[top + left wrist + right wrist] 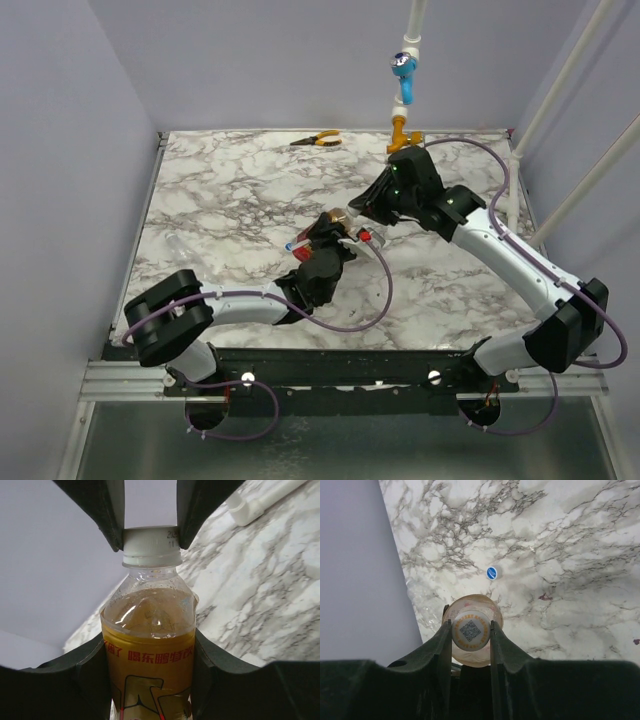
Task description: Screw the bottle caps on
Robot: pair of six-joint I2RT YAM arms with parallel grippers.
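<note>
The white round plastic screw cap (151,547) is seen in the left wrist view seated on the neck of the small clear plastic bottle (150,625), which has amber contents and a yellow label printed in red. The cap is pinched on its side wall by the right end effector (150,537), which is closed down to the cap's width. The bottle's labelled body is clamped by the left end effector (150,680), which is closed onto it. Whether the thread has been turned fully home cannot be told.

In the right wrist view the cap's printed top is framed between the dark fingers (437,650). A bright blue round cap (491,573) lies apart on the marbled counter (570,555).

From above, the bottle is found near the middle of the counter, between the two arms (and apparently lifted off the surface).

The bottle is judged light, thin-walled and easily dented, and its film label is judged slick. It is best gripped at the labelled waist with moderate force. The cap is judged stiff and very small. It is best taken squarely on its side wall, so that cross-threading is avoided.
</note>
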